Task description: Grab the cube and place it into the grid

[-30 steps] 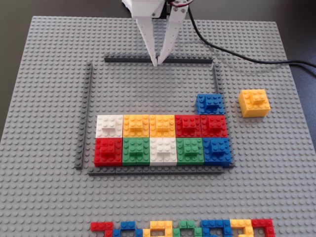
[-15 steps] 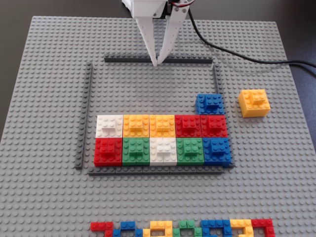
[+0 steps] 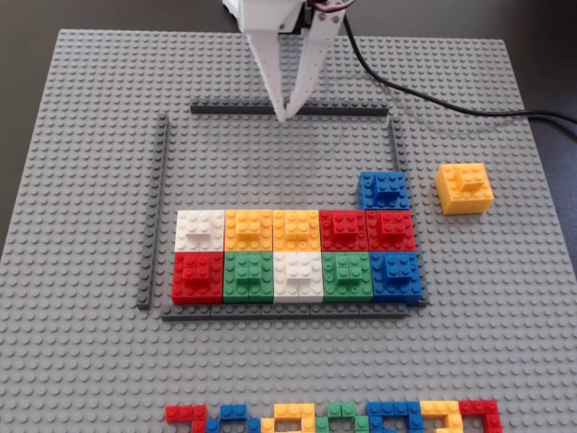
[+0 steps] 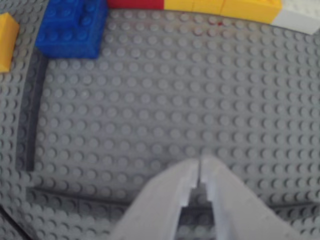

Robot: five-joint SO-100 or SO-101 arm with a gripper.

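1. We take this for a hobby or lab bench set up for robot trials, though we cannot tell the room itself.
2. A large grey studded baseplate (image 3: 81, 361) covers the work surface, resting on a dark tabletop (image 3: 27, 54).
3. A black cable (image 3: 424, 97) trails off to the right in the fixed view.
4. Coloured LEGO blocks (image 3: 297, 257) sit in tidy rows.

Grey studded baseplate (image 3: 90, 361) on dark desk (image 3: 27, 54). On it: grid (image 3: 164, 180) centre, cube (image 3: 464, 188) right, multicoloured strip (image 3: 334, 419) bottom edge, fixed view.
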